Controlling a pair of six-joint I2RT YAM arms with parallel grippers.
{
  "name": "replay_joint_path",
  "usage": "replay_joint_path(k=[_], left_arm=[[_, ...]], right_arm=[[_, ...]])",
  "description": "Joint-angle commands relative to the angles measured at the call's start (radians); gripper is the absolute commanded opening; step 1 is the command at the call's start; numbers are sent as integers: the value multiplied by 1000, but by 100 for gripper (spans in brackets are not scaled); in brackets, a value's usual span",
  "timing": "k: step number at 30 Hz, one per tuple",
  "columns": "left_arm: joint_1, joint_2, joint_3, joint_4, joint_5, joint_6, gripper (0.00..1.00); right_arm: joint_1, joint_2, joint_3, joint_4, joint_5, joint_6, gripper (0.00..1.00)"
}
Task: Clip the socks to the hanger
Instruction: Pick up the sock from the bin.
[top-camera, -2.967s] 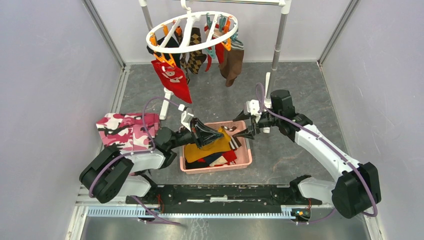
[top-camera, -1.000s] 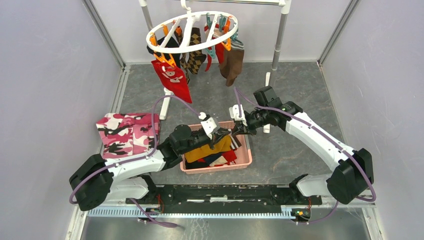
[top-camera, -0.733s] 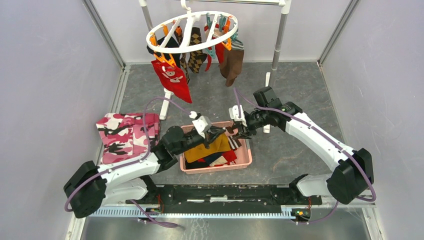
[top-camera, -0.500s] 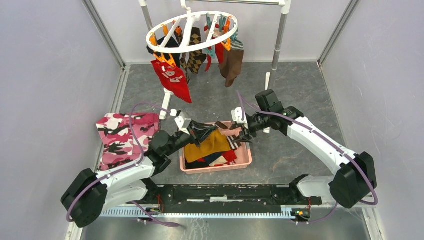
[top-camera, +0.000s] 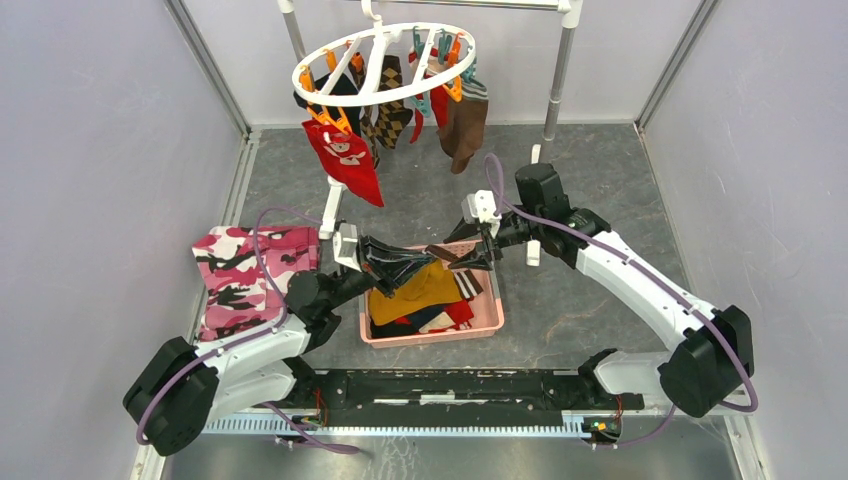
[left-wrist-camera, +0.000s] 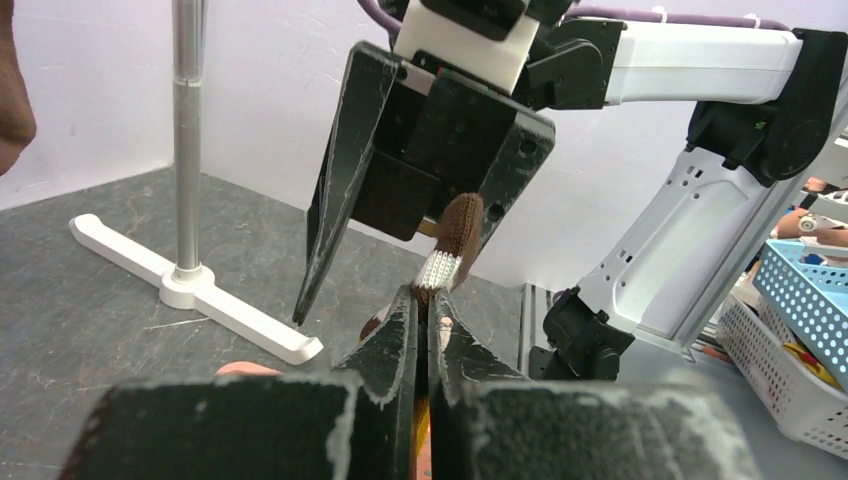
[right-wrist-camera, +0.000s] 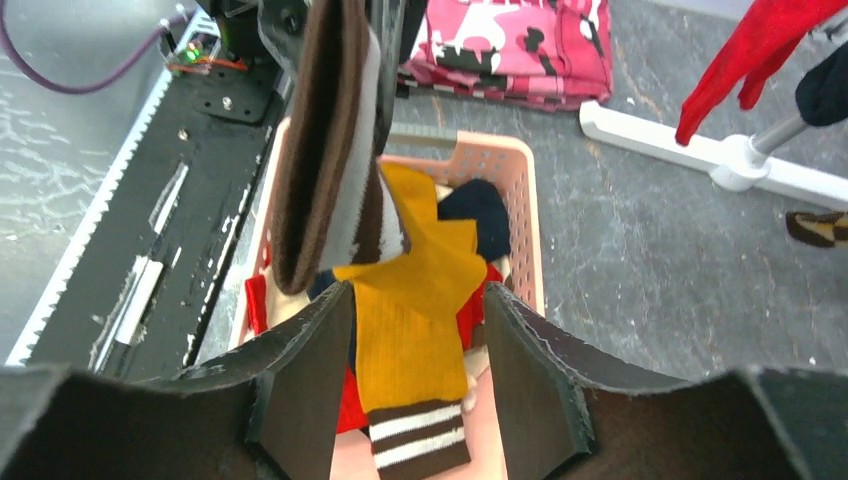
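The white round hanger (top-camera: 385, 58) hangs at the back with a red sock (top-camera: 345, 160), an argyle sock (top-camera: 392, 112) and a brown sock (top-camera: 464, 125) clipped on. My left gripper (top-camera: 430, 263) (left-wrist-camera: 427, 296) is shut on a brown sock with white stripes (left-wrist-camera: 449, 246) (right-wrist-camera: 328, 130), held over the pink basket (top-camera: 490, 322). My right gripper (top-camera: 463, 250) (right-wrist-camera: 418, 335) is open just beyond the sock's free end, its fingers (left-wrist-camera: 335, 190) on either side without gripping. More socks, a mustard one (right-wrist-camera: 415, 310) on top, lie in the basket.
A pink camouflage cloth (top-camera: 245, 265) (right-wrist-camera: 510, 45) lies left of the basket. The metal rack's white feet (top-camera: 330, 205) (left-wrist-camera: 190, 300) and poles (top-camera: 558, 70) stand behind the basket. Grey walls close in both sides.
My right gripper has closed a little near the striped sock, rising slightly. My left arm has risen a little with the sock in its jaws.
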Motion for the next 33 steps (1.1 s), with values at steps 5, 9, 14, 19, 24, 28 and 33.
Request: replay_joint_path(k=[5,9,14,19,24,28,33], left_arm=[[5,3,35,77,19,-41,2],[5,16,42,81,13,-44,2],[5,19,43,75,11,-41,2],[7,12,37,56,-8,-31,2],[16,0,28,23,-21,-19,15],[42,-42,11,-10,19,-2,29],[59,-174,20,-243,95,150,51]], right_arm=[[6,-7,87,54,-106,99,50],[6,-15,89,54,-115,120,33],[7,-24,95,51,-114,126,11],[6,-31,104,43,-132,126,0],[5,-34,99,36,-140,127,0],[3,-31,89,37,-160,136,0],[2,-31,57,44,-169,135,0]])
